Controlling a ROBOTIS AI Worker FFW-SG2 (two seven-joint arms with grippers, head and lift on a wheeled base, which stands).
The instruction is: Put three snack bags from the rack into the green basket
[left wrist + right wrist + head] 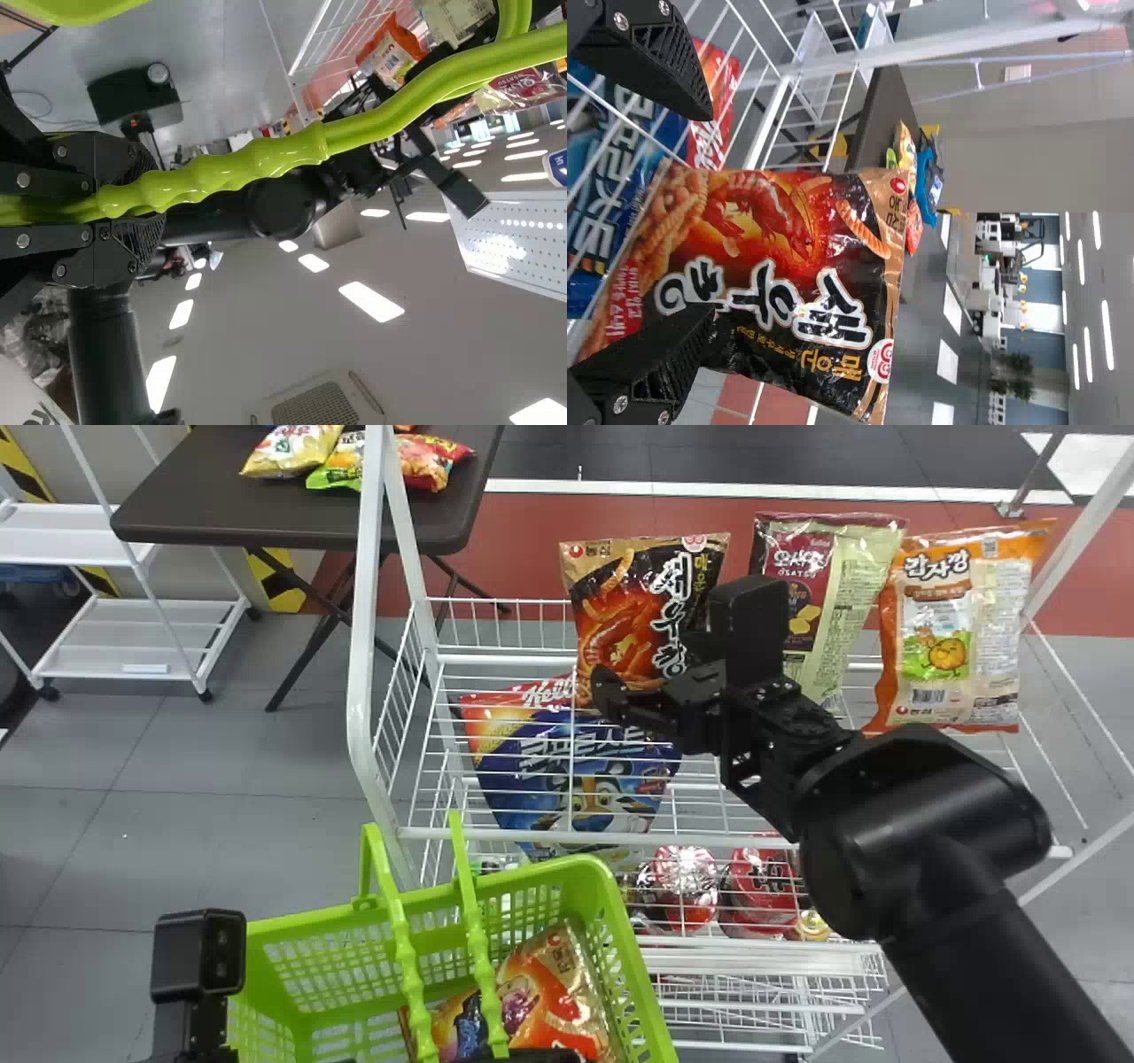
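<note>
Right pincer: your right pincer (651, 671) is at the rack (361, 646), by the lower part of the red-and-black snack bag (629, 611). In the right wrist view the pincer (710, 212) is released, its two fingers well apart, with part of the bag showing between them. You can't tell from here whether either finger touches it.
Left pincer: your left pincer (532, 1056) is at the basket's near side, low in the head view. In the left wrist view the pincer (133, 211) is clenched around the green handles (221, 177).
Red-and-black bag: it stands roughly upright in the rack, leftmost of the three bags along the top.
Other rack bags: to its right you have the maroon-and-pale-green bag (833, 602), then the orange bag (957, 638) just beside that.
Blue bag: the big blue bag (576, 771) sits behind the rack's front wires, lower in the head view than the red-and-black one.
Lower rack: you have round red packs (762, 890) side by side.
Green basket: the basket (532, 871) is in front of the rack, toward its left side, with an orange-and-gold bag (563, 996) inside.
Background: beyond the rack's left post, the dark surface (221, 509) carries several colorful bags (292, 450); a white cart (133, 638) stands beside it.
</note>
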